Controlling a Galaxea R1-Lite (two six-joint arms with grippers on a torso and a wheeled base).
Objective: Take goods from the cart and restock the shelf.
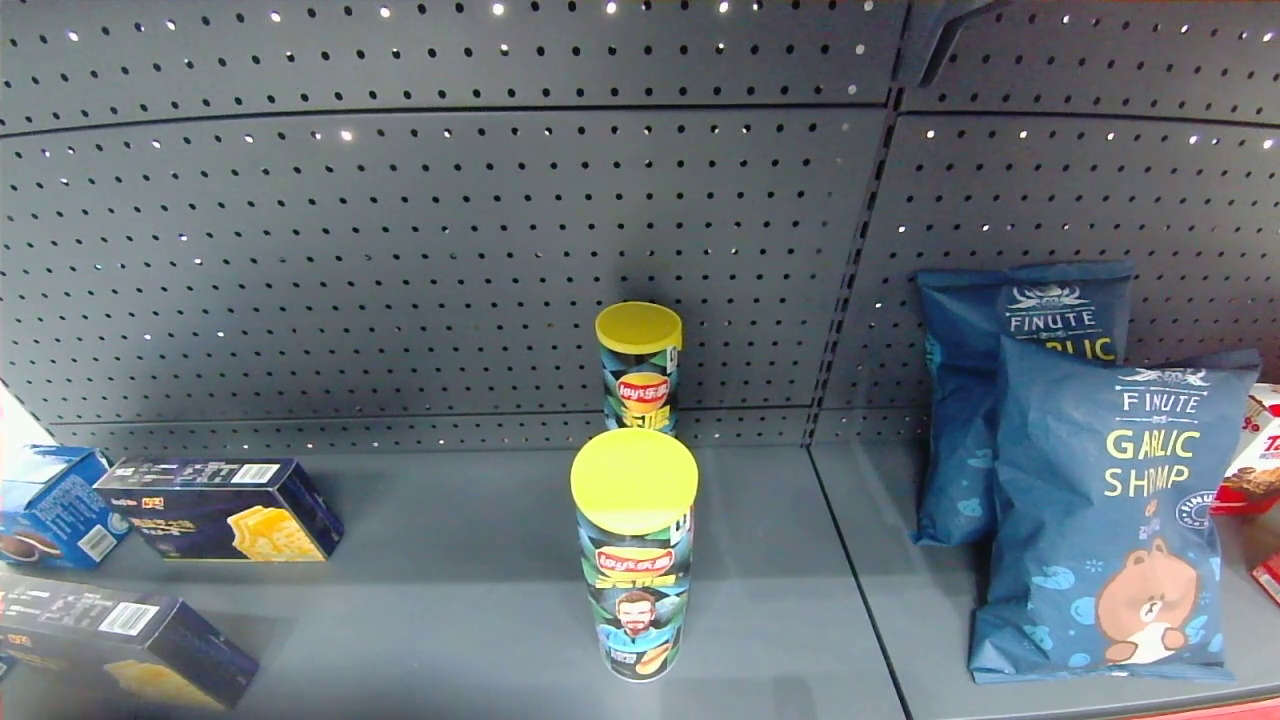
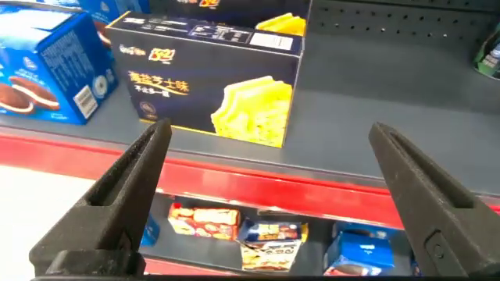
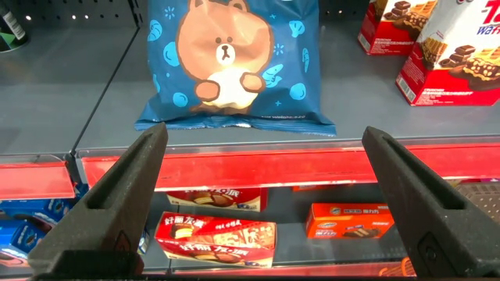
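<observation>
While both arms hang empty before the red front edge [image 3: 234, 168] of the grey metal shelf [image 1: 450, 560], restocking appears to sit between placements. The left gripper [image 2: 269, 131], fingers spread wide, faces a dark blue rectangular biscuit carton [image 2: 211, 78] near the shelf's left edge. Two yellow-lidded cylindrical crisp cans [image 1: 634, 560] stand one behind the other at mid-shelf. Blue foil snack bags [image 1: 1110, 520] lean at the right, facing the right gripper [image 3: 266, 134], likewise spread. The next move is probably a fresh item from the cart. A perforated grey panel [image 1: 400, 250] backs the shelf.
</observation>
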